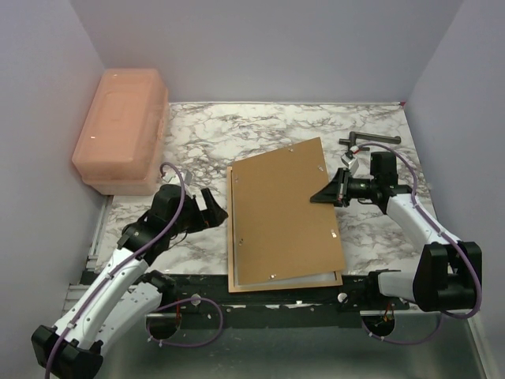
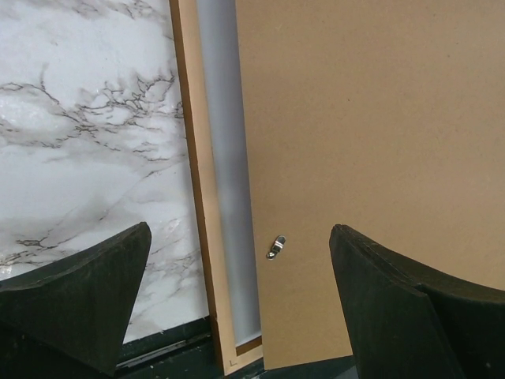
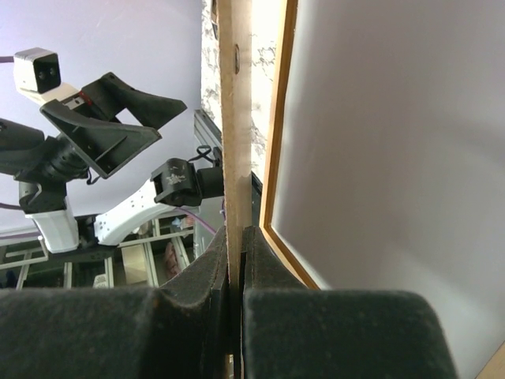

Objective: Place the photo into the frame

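My right wrist view and the top view show the grip: my right gripper (image 3: 239, 246) is pinched tight on the right edge of the plain brown backing board (image 1: 288, 209), with a gap between that edge and the thin orange-brown wooden frame (image 1: 231, 237) lying flat on the white marble table (image 1: 260, 126). My left gripper (image 1: 209, 209) gapes wide, holding nothing, just left of the frame. A pale sheet (image 2: 225, 158) fills the frame; whether it is the photo I cannot tell. Only the top view shows the one pink plastic box (image 1: 122, 130) and one dark metal tool (image 1: 371, 140). One board, one frame. The board sits skewed, its far-right corner overhanging, with bare marble on both sides
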